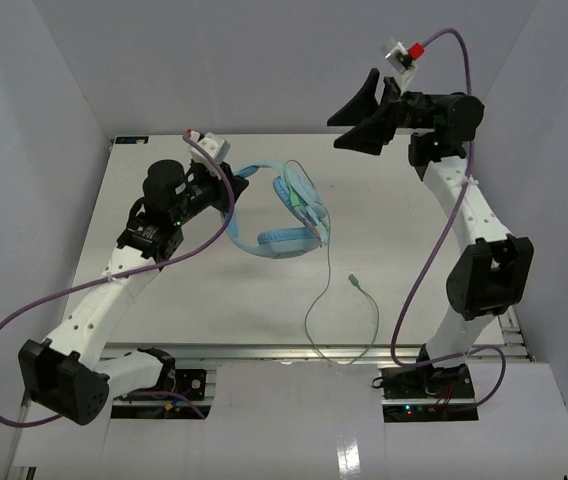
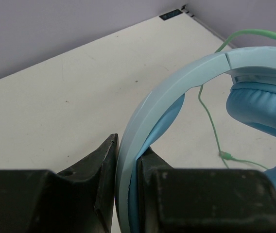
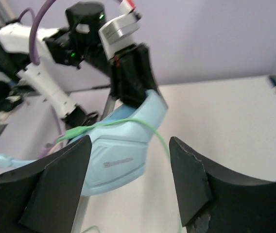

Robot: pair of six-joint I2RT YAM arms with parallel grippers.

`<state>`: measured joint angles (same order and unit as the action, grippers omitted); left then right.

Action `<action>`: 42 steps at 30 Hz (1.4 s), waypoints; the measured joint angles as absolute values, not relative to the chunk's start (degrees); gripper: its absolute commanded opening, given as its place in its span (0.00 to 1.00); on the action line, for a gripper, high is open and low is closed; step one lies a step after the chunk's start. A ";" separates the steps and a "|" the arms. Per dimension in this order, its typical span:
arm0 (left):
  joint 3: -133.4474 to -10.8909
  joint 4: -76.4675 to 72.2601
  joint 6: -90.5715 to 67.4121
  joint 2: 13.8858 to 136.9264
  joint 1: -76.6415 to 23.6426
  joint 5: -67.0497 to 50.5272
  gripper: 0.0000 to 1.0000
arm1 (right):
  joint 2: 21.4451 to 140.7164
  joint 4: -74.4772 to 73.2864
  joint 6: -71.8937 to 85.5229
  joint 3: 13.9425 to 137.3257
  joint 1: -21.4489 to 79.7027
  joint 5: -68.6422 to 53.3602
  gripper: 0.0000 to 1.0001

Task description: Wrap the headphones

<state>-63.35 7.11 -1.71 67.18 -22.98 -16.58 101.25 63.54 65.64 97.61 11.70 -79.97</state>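
Observation:
The light blue headphones hang above the table's middle, held by the headband. My left gripper is shut on the headband, which runs between its fingers. One earcup faces the right wrist camera. The thin pale-green cable hangs from the earcups, loops to the table's near edge and ends in a plug lying on the table. My right gripper is open and empty, raised at the back right, apart from the headphones. Its fingers frame the earcup from a distance.
White walls enclose the table on the left, back and right. A metal rail runs along the near edge. Purple arm cables loop beside each arm.

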 measured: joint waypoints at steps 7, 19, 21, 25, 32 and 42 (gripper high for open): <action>-64.63 10.19 -5.81 60.70 -22.94 -16.80 0.00 | 87.93 30.39 21.98 88.07 11.01 -62.57 0.98; -70.04 14.56 -12.96 60.98 -22.92 -16.36 0.00 | 79.59 23.66 5.86 57.27 19.62 -52.30 0.98; -71.75 14.63 -13.88 61.19 -22.92 -16.42 0.00 | 78.81 23.99 5.61 57.08 21.84 -51.34 0.99; -73.99 14.55 -15.82 61.33 -22.83 -16.58 0.00 | 78.09 27.22 6.89 56.45 24.12 -49.12 0.93; -75.98 14.47 -20.79 62.12 -22.83 -15.55 0.00 | 83.27 37.72 17.55 52.00 24.60 -49.58 0.64; -77.37 5.71 -29.55 64.91 -22.83 -6.58 0.00 | 85.74 65.17 37.06 40.45 30.50 -57.80 0.60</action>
<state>-77.37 5.71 -29.55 64.91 -22.83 -6.58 85.74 65.17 37.06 40.45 30.50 -57.80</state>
